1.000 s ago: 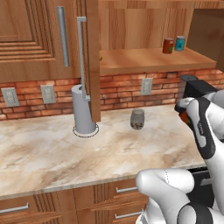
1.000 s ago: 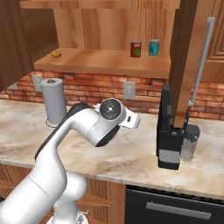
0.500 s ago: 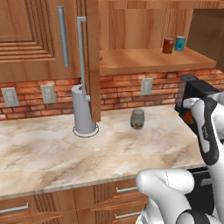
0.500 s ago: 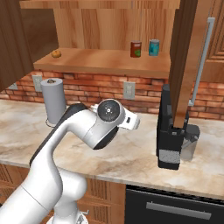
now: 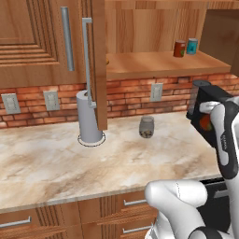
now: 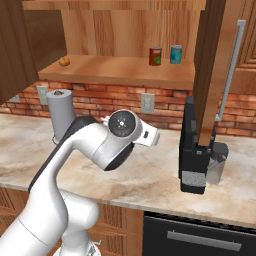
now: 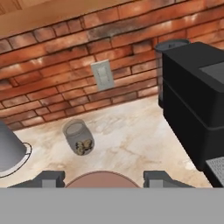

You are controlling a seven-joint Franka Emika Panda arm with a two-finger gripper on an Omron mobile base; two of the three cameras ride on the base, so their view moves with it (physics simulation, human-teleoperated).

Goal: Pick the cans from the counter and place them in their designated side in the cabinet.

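Between my gripper's (image 7: pixel 105 180) two fingertips I see the round reddish top of a can, and the gripper is shut on it. From the left base view this red can (image 5: pixel 204 123) hangs above the right end of the counter (image 5: pixel 56 163), in front of a black coffee machine (image 5: pixel 212 105). A second red can (image 5: pixel 179 48) stands upright on the shelf of the open cabinet (image 5: pixel 149 63), just left of a teal can (image 5: pixel 192 46). Both shelf cans are also seen from the right, red (image 6: pixel 155 56) and teal (image 6: pixel 175 54).
A glass jar (image 5: pixel 146 127) stands on the counter near the brick wall, below and ahead of the hand (image 7: pixel 78 138). A grey paper towel roll (image 5: pixel 88 119) is at the left. An open cabinet door (image 6: pixel 215 70) hangs over the coffee machine (image 6: pixel 197 150). A small orange item (image 6: pixel 64 62) lies on the shelf's left.
The hand holding the can has drifted slightly to the right in the left base view. The cans on the shelf and the jar have not moved.
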